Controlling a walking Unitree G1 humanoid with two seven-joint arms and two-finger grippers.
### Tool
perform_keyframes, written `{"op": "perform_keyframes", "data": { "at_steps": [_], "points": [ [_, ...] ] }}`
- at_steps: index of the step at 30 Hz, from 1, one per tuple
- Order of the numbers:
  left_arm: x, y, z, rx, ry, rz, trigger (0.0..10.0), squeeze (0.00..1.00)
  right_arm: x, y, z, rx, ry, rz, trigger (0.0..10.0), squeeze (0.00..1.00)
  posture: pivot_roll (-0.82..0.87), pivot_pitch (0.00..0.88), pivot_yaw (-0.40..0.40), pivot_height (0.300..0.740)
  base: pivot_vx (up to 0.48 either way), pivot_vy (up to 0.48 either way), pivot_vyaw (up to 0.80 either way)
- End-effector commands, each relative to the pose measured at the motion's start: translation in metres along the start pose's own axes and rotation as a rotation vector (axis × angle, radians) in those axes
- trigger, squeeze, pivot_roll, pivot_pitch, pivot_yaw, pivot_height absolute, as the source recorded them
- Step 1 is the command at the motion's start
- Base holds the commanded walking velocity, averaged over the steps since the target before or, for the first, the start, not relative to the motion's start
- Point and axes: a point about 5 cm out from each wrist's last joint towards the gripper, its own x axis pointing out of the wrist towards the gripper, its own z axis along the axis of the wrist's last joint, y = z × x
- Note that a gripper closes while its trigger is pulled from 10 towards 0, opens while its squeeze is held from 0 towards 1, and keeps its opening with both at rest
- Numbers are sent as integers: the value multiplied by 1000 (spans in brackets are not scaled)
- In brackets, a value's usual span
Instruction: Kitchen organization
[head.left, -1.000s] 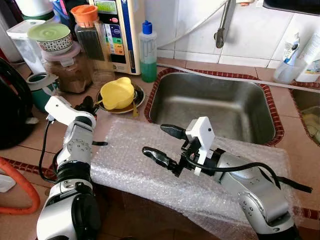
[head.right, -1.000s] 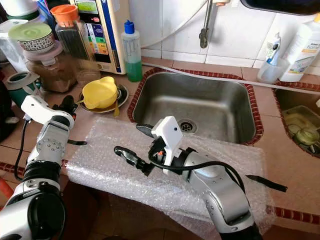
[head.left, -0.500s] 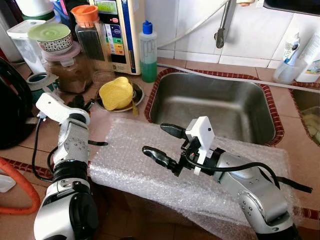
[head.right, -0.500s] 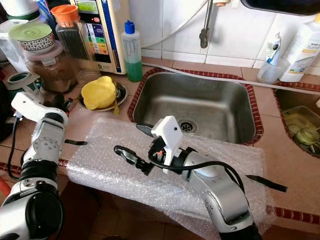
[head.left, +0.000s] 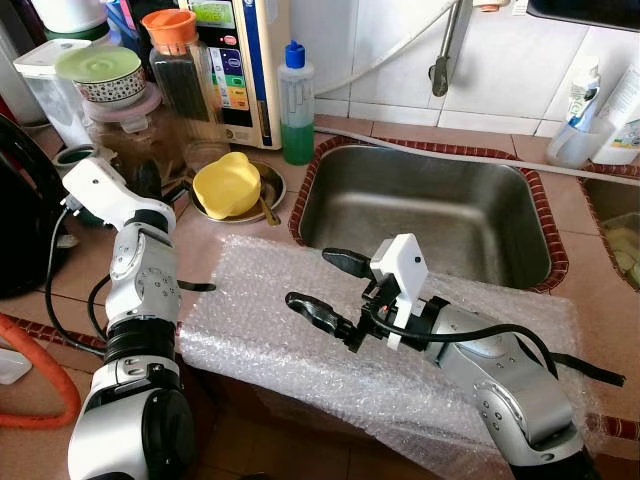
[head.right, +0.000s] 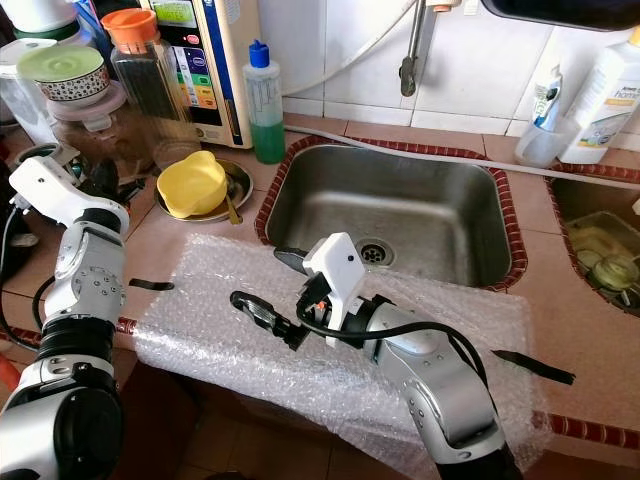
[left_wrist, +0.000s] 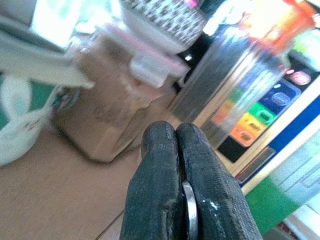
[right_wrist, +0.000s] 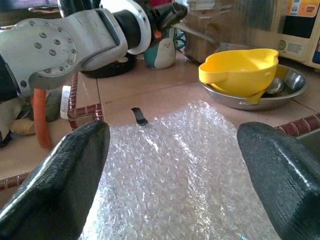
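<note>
Bench (head.left: 250, 232): tiled, with the steel sink (head.left: 430, 215) sunk in toward its back edge. Bubble wrap sheet (head.left: 300, 340) is draped over the front edge, probably as padding for whatever gets set down there.

Right gripper (head.left: 330, 290) hovers just above the wrap, fingers spread wide with nothing between them. It looks parked, waiting for a handoff or its own pick; pose matches a second ago.

Left gripper (left_wrist: 172, 165) is up at the bench's left side near the jar cluster. In the left wrist view its fingers are pressed shut, with a thin silver edge showing in the seam. What that is cannot be told. The arm has swung further toward the left edge than a second ago, and the wrist sits higher.

Yellow bowl (head.left: 228, 185) sits upright in the metal dish (head.left: 268, 190) just left of the sink, a spoon (head.right: 231, 210) lying in the dish beside it. Half a second ago the bowl sat much the same, only slightly shifted; now it rests open side up, apart from both grippers.

Green bottle (head.left: 295, 100) stands behind the dish against the wall. Jar cluster looks like the next target, as a guess.
</note>
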Motion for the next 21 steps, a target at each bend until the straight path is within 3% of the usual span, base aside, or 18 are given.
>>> {"op": "perform_keyframes", "data": {
  "at_steps": [1,10,13,15,16,18,21],
  "points": [
    [1,-4,11,47,-54,-41,0,0,1,-1,4,-14,-10,2,10000,0,53,47,69,740,0,0,0],
    [2,-18,49,36,-209,-81,0,0,-1,-2,3,-18,-8,-13,10000,0,52,46,69,740,0,0,0],
    [1,-24,56,-46,-211,-92,0,0,-3,-4,3,-17,-9,-28,10000,0,42,48,69,740,0,0,0],
    [-2,-41,44,-192,-122,-199,0,0,-3,-11,4,-7,-28,-73,10000,0,48,49,65,740,0,0,0],
    [-3,-42,43,-204,-112,-208,0,0,-3,-12,4,-6,-30,-79,10000,0,48,49,65,740,0,0,0],
    [-11,-53,21,-313,-4,-261,0,0,-2,-32,10,17,-87,-213,10000,0,53,49,65,740,0,0,0],
    [-18,-61,10,-309,31,-292,0,0,-5,-48,15,64,-140,-322,10000,0,58,50,64,740,0,0,0]
  ]
}}
